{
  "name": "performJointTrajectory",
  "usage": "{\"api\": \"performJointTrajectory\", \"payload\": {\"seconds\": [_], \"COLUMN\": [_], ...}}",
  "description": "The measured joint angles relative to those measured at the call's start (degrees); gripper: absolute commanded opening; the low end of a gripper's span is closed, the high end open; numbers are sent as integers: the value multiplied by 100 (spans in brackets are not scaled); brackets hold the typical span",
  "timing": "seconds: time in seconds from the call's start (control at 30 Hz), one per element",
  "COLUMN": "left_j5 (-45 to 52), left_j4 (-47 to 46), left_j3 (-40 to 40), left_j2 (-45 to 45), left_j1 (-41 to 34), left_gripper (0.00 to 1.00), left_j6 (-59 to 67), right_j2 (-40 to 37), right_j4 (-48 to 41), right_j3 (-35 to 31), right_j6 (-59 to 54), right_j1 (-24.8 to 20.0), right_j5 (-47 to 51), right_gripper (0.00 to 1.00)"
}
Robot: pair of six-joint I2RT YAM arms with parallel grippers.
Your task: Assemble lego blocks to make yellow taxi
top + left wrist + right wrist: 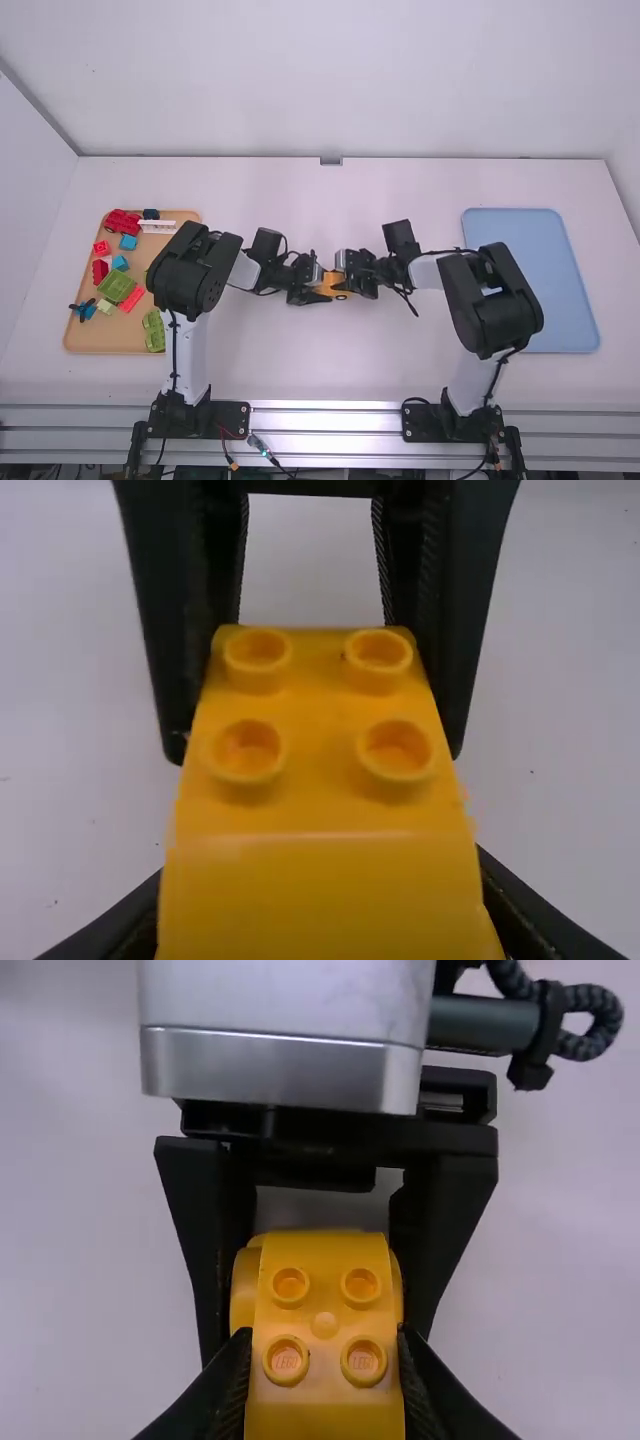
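As two robot grippers meet over the middle of the white worktop (300, 370), a yellow taxi body (320, 805) spans the space between them, its round studs (397, 752) exposed. The left gripper (322, 875) has its fingers clenched on the sides at one end; the right gripper (324, 1345) grasps the other end in the same manner. Whether the yellow is a single piece or two already joined cannot be told from here.

The step in hand looks like a two-handed hold, either to press parts together or to pass the body across. Done well, it calls for both ends kept level and in one line, with any push straight along the joint and neither wrist twisting. In a handover, one set of fingers should ease apart only once the other is firmly set, then back away straight so as not to drag the body askew. A tilted push could leave a seam gaping, and the smooth plastic sides could slip under uneven pressure.

Off to the left, a tan tray (85, 338) carries loose toys, among them a green block (117, 287) and a white piece (158, 226). To the right lies a blue tray (540, 280).
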Motion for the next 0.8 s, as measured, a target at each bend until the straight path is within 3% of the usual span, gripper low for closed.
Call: {"api": "performJointTrajectory", "payload": {"seconds": [0.37, 0.8], "left_j5": [-2, 0], "left_j4": [-4, 0], "left_j3": [0, 0], "left_j2": [-2, -2], "left_j1": [-7, -11], "left_gripper": [36, 34], "left_j6": [0, -20], "right_j2": [0, 297], "right_j4": [66, 1025], "right_j3": [-92, -289], "right_j6": [70, 452], "right_j1": [-101, -243], "right_j5": [-85, -487], "right_gripper": [0, 3]}}
